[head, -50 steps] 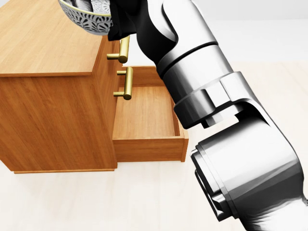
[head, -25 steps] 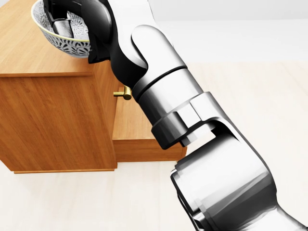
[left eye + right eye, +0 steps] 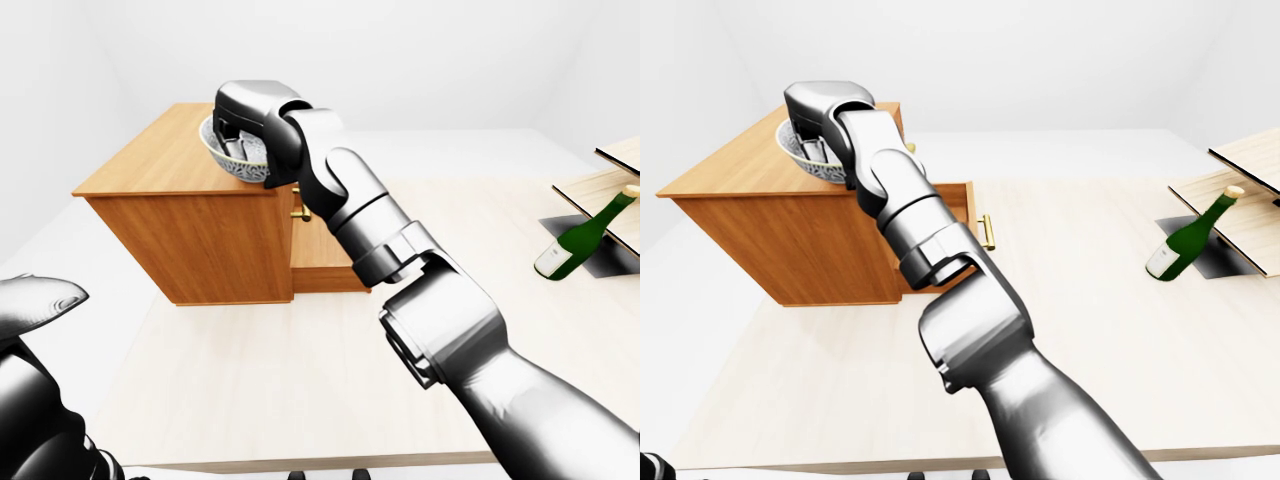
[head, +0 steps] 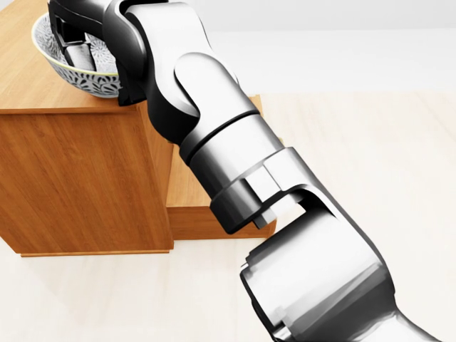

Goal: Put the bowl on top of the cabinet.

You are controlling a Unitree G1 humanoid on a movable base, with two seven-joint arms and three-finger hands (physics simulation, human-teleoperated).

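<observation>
Step in hand: placing. Right hand (image 4: 75,32) clamped on patterned bowl (image 4: 89,80) rim, fingers inside; bowl at cabinet (image 4: 85,178) top, near right edge in head view (contact unclear). I judge next: settle it, release, lift clear. Left hand (image 3: 35,305): grip unreadable.

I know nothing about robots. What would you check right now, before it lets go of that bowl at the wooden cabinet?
1. bowl over the cabinet top: ok, though it is near the edge on the drawer's side.
2. Bowl's base resting on the wood: cannot tell; the contact does not show.
3. Bowl's opening facing up: ok.
4. right hand gripping: ok; fingers reach inside and close on the rim.
5. left hand out of the way: ok; it is low at the left-eye view's bottom left, away from the cabinet.
6. drawer shut: not ok; it stands open.
</observation>
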